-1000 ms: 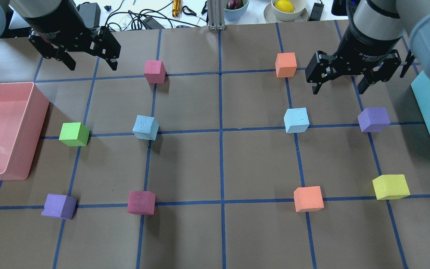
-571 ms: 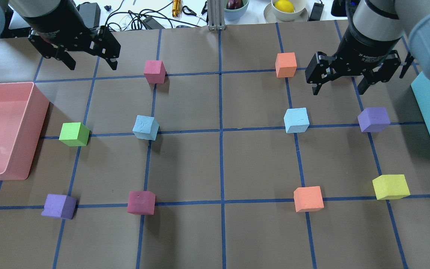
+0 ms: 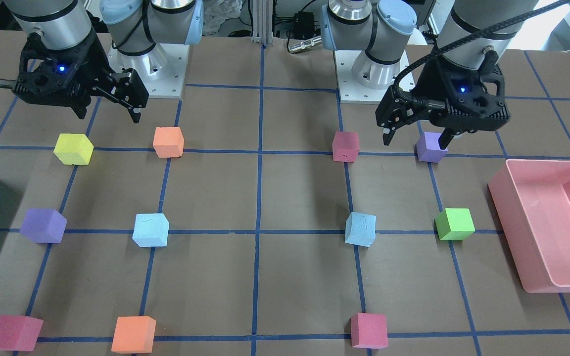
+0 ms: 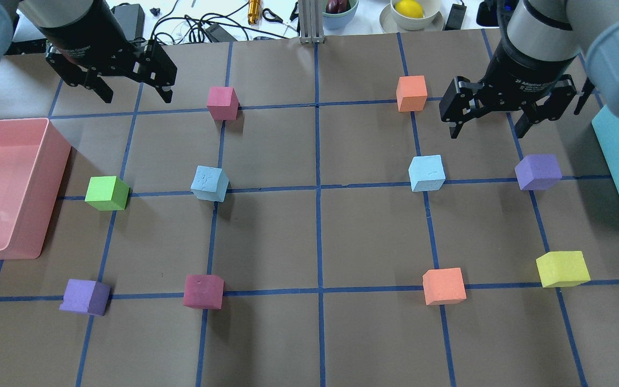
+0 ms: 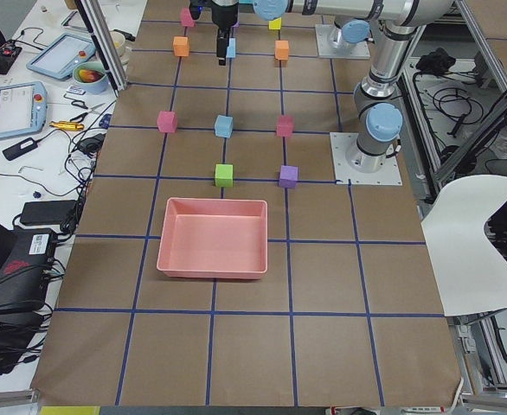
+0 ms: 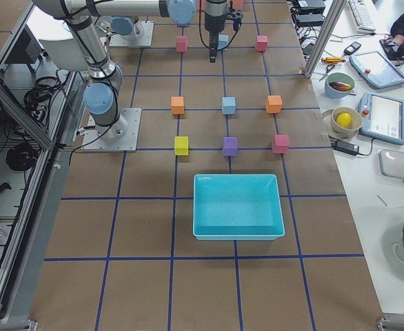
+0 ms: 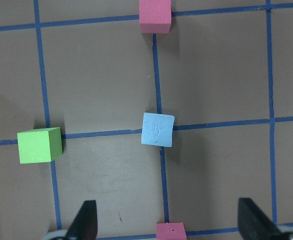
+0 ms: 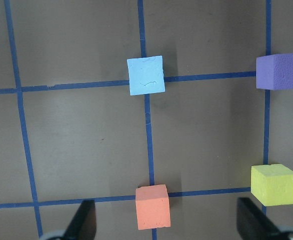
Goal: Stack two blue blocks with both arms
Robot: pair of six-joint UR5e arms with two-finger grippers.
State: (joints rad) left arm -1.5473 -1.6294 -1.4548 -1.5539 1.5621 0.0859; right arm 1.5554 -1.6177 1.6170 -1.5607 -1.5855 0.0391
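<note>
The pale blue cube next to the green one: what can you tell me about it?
The pale blue cube looks like soft foam, and its top face is creased and scuffed. It sits flat on the brown paper-covered table, turned slightly askew, at a crossing of blue tape lines. Nothing touches it. The green cube stands apart to one side, and the left gripper hangs open, well clear of it.

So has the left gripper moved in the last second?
No, not noticeably: in the overhead view the left gripper has stayed practically in place, still short of the far pink cube.
</note>
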